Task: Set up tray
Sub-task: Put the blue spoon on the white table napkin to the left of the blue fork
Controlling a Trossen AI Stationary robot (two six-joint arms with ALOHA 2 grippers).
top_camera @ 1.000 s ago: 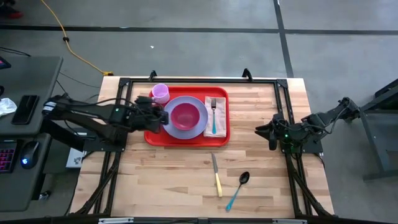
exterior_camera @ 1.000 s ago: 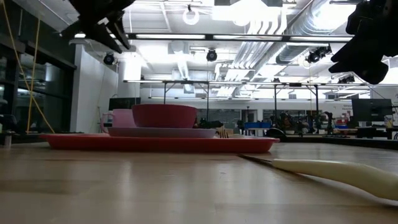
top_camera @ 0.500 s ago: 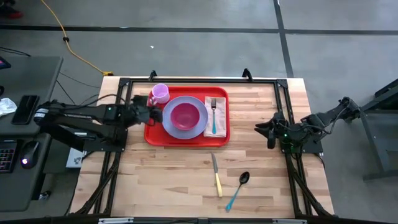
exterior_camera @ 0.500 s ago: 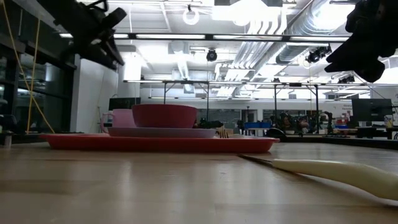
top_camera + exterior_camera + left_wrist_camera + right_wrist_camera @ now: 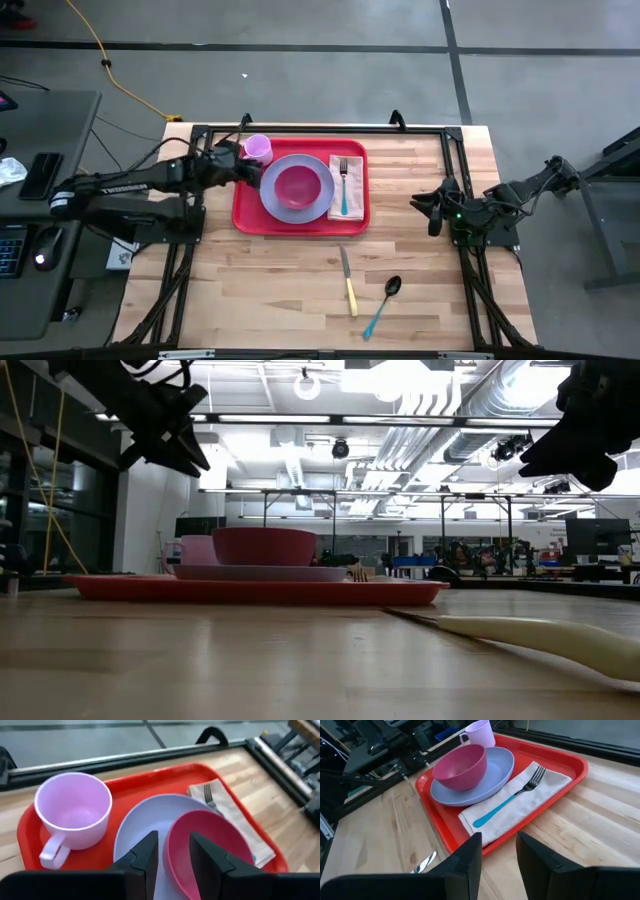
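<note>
One red tray (image 5: 300, 190) lay on the wooden counter (image 5: 300, 280), directly ahead of the left gripper (image 5: 243, 170), whose jaws hung above the tray's near edge, slightly parted and holding nothing. On the tray were counted one lavender plate (image 5: 297, 188), one pink bowl (image 5: 297, 187) seated on that plate, one pale pink mug (image 5: 257, 150), one folded napkin (image 5: 345, 187) and one fork (image 5: 344, 188) with a teal handle lying on the napkin. The mug stood just beside the left jaws, at the tray's corner; the plate sat just ahead of them, and the napkin lay beyond the plate. Off the tray, on bare counter, were one knife (image 5: 348, 281) with a cream handle and one spoon (image 5: 383, 304) with a teal handle, both well apart from either pair of jaws. The right gripper (image 5: 431, 212) waited over the counter, well clear of the tray, its jaws likewise a little apart and empty, pointed toward the tray's napkin end.

From counter height, the tray's contents overlapped: the mug was partly hidden behind the bowl, the fork showed only its tines, and the napkin and spoon could not be made out. The knife was cut off at the picture's edge. In the left wrist view the tray's near side and part of the napkin were cropped.
</note>
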